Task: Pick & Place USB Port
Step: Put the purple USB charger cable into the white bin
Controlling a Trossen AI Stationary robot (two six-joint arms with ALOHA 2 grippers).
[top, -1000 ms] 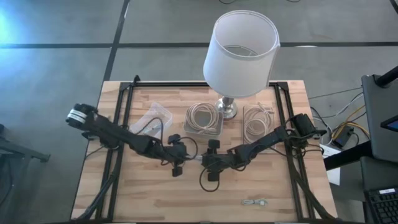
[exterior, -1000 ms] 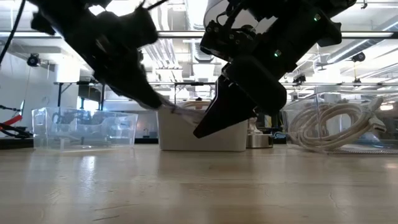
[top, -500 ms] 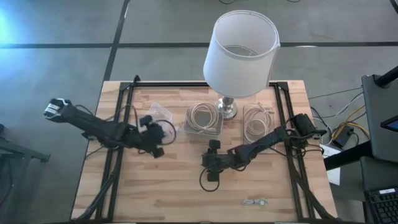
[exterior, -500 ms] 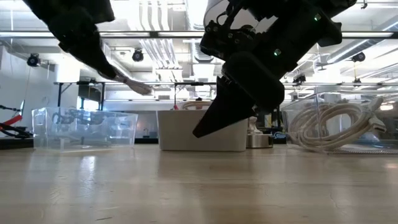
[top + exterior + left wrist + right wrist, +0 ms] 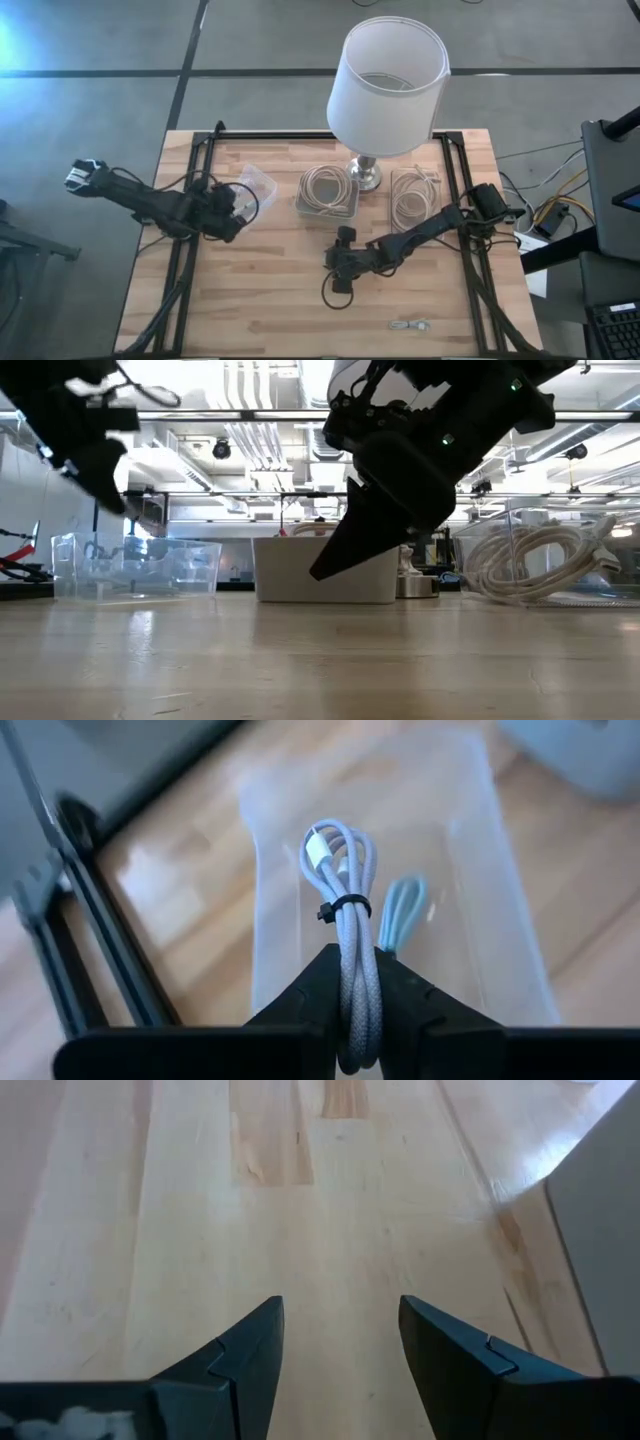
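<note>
The left end effector (image 5: pixel 358 1020) holds a bundled lilac USB cable (image 5: pixel 345 895) tight between its two fingers, just above the clear plastic bin (image 5: pixel 480 870). A second, pale blue cable (image 5: pixel 402 915) lies inside this bin. In the high view the clear plastic bin (image 5: pixel 256 181) is left of the lamp (image 5: pixel 388 75). The right end effector (image 5: pixel 340 1350) hangs over the bare wooden counter (image 5: pixel 330 1210), in front of the lamp, with its fingers partly open and nothing between them.
</note>
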